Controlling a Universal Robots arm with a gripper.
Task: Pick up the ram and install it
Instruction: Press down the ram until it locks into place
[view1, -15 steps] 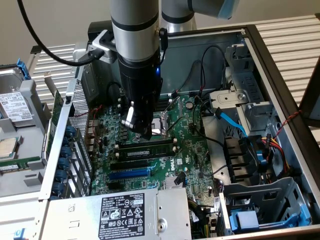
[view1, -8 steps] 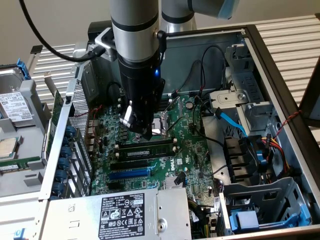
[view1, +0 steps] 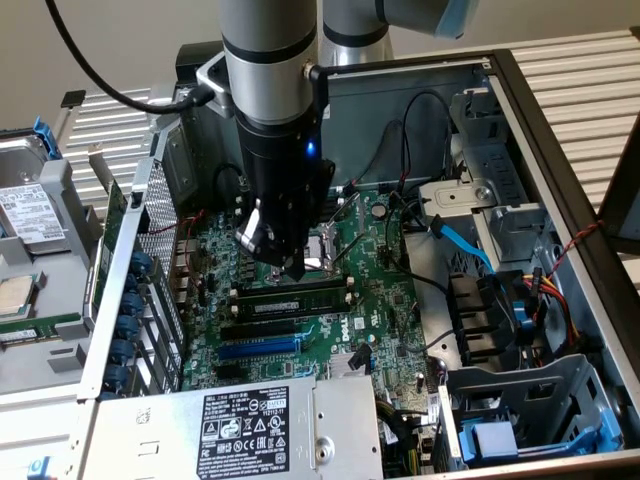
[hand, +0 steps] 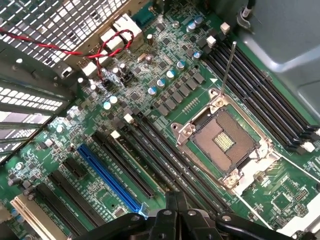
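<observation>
Open PC case (view1: 560, 200) surrounds us, green motherboard (view1: 380, 300) inside. We see the gripper (view1: 285, 265) with fingers clenched, holding nothing, just above the ram (view1: 290, 297), a flat green stick seated in a black slot beside the square metal CPU socket (hand: 225, 140). One blue slot (hand: 107, 175); red wires (hand: 100, 47) nearby.
</observation>
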